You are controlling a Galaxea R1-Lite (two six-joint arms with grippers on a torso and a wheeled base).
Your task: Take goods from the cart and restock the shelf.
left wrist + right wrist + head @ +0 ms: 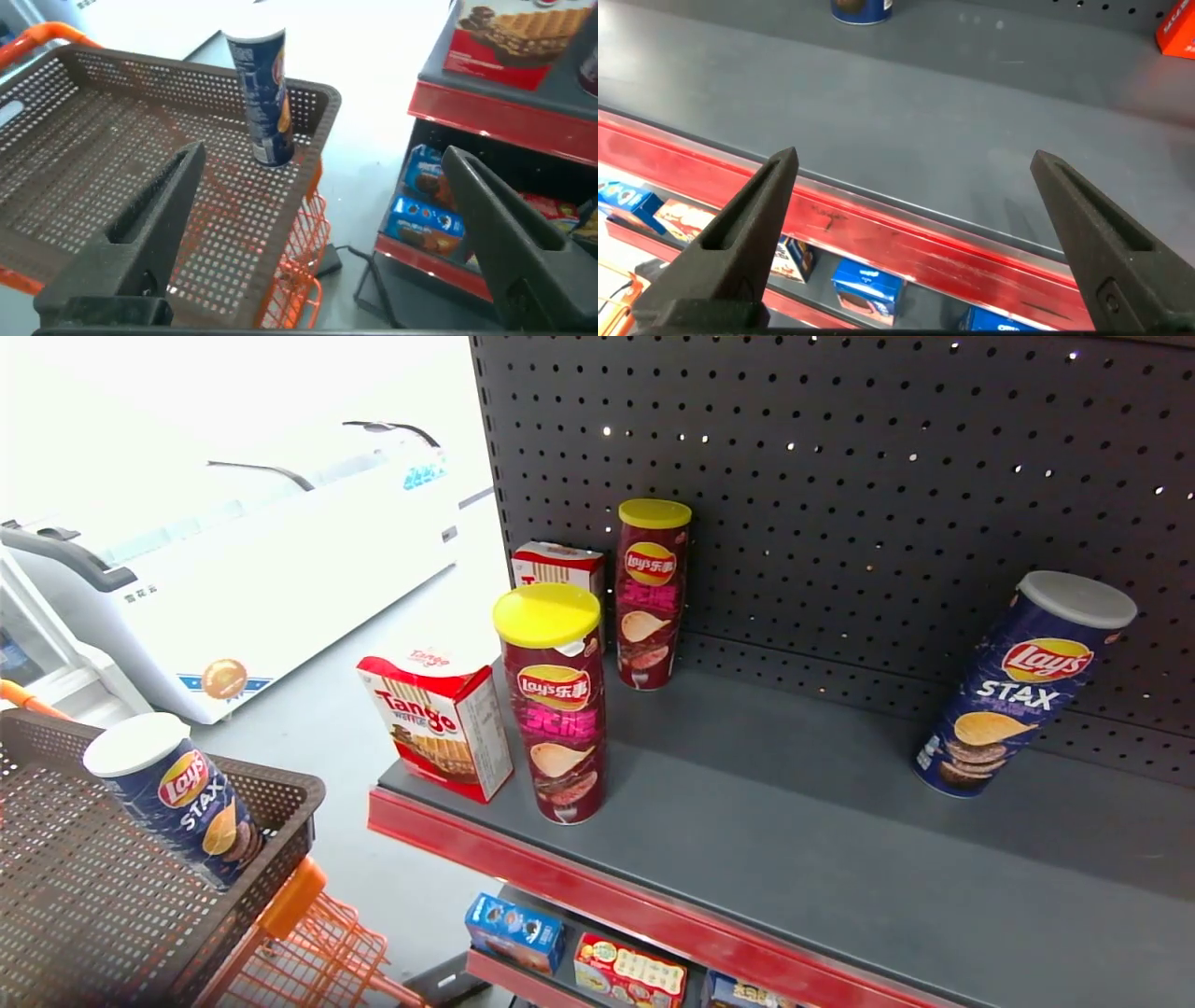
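Head view: a dark blue cylindrical chip can with a white lid [177, 793] stands in the brown perforated plastic cart basket [56, 896], at the corner nearest the shelf. The grey metal shelf with a red front edge [794, 840] holds a second blue can [1018, 695] against the back panel.

Left wrist view: the left hand [322, 157] hangs over the basket, fingers spread wide and empty. The chip can stands beyond them at the rim (lid lost in glare).

Right wrist view: the right hand [913, 161] hovers over the shelf board near the red edge, wide open and empty. The second blue can is cut off, base only.
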